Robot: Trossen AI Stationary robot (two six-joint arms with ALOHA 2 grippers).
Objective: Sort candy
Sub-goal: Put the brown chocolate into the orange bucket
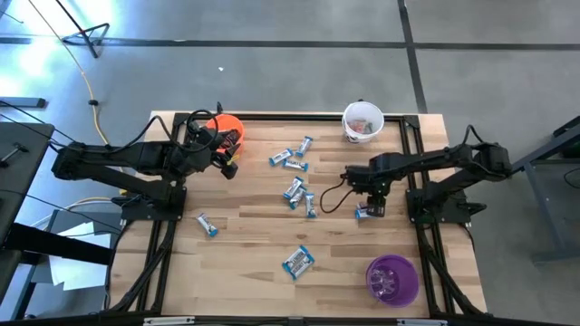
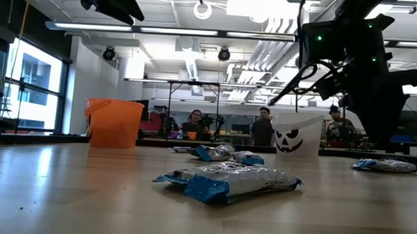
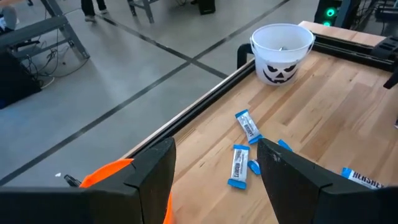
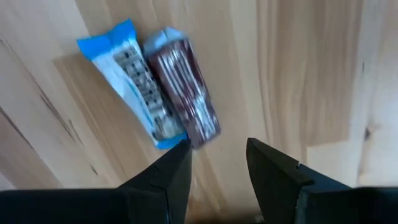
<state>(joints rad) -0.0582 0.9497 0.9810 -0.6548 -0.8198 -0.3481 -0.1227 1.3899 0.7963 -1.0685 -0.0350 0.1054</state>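
Note:
Several small wrapped candies lie flat on the wooden table [image 1: 254, 244], most of them blue-and-white, in a loose group at the middle [image 1: 294, 190]. One lies apart at the near left [image 1: 207, 225] and two at the near middle [image 1: 297, 261]. My right gripper [image 4: 217, 149] is open, pointing down just above a blue-and-white candy [image 4: 140, 87] and a dark reddish-brown candy [image 4: 186, 87] that lie side by side; in the high view they show under the gripper [image 1: 364, 214]. My left gripper [image 3: 214, 168] is open and empty, raised beside the orange cup [image 1: 225, 131].
A white cup with a jack-o'-lantern face [image 1: 362, 120] stands at the far right, a purple cup [image 1: 391, 279] at the near right. The orange cup stands at the far left. A black frame rail [image 1: 299, 115] runs along the table's edges. People sit in the room behind [image 2: 194, 123].

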